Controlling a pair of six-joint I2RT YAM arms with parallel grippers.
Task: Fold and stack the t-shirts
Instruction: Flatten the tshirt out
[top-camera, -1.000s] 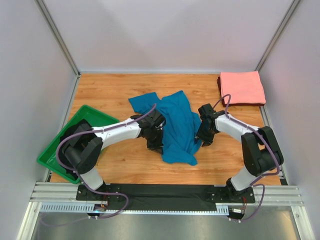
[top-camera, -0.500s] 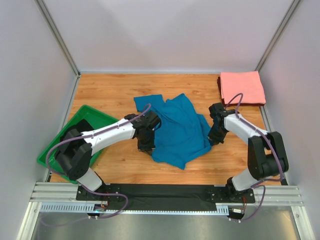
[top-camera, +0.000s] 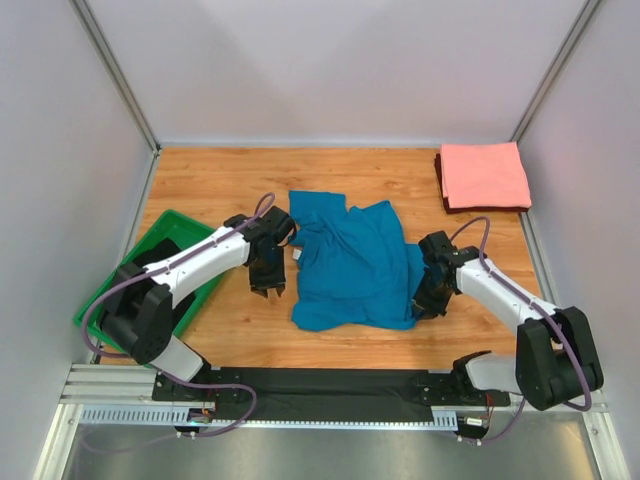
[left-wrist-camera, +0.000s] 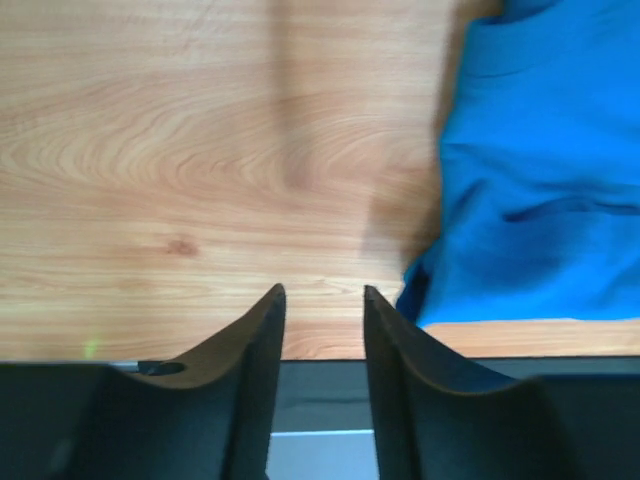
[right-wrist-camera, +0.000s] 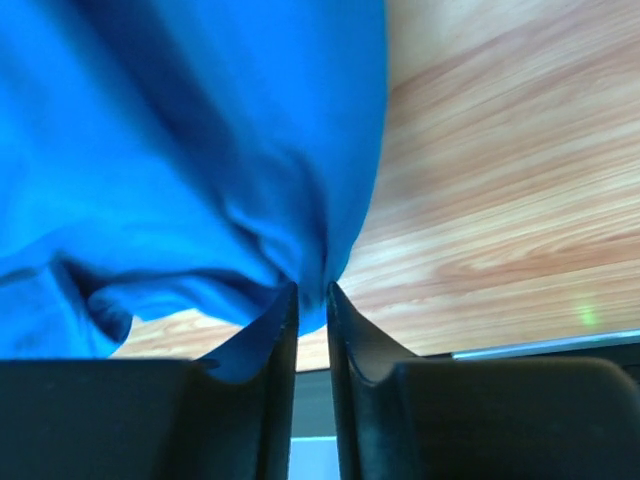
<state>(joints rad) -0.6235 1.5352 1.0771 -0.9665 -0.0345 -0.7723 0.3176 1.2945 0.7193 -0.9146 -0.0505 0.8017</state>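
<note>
Teal t-shirt (top-camera: 355, 265) lies rumpled at centre. Right gripper (top-camera: 422, 306) pinches its right edge, I judge to pull it flat; left gripper (top-camera: 269, 289) gapes empty just left of it. Pink t-shirt (top-camera: 485, 175) sits folded far right, my stack base.

The spread t-shirt (top-camera: 355, 265) lies centred on the table (top-camera: 200, 180), folded t-shirt (top-camera: 485, 175) behind right, tray (top-camera: 168, 225) left

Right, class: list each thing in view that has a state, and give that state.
teal-blue t-shirt: unfolded, rumpled
salmon-pink t-shirt: folded, far right corner
left gripper: open, empty, beside the teal-blue t-shirt
right gripper: shut on the teal-blue t-shirt's edge
</note>
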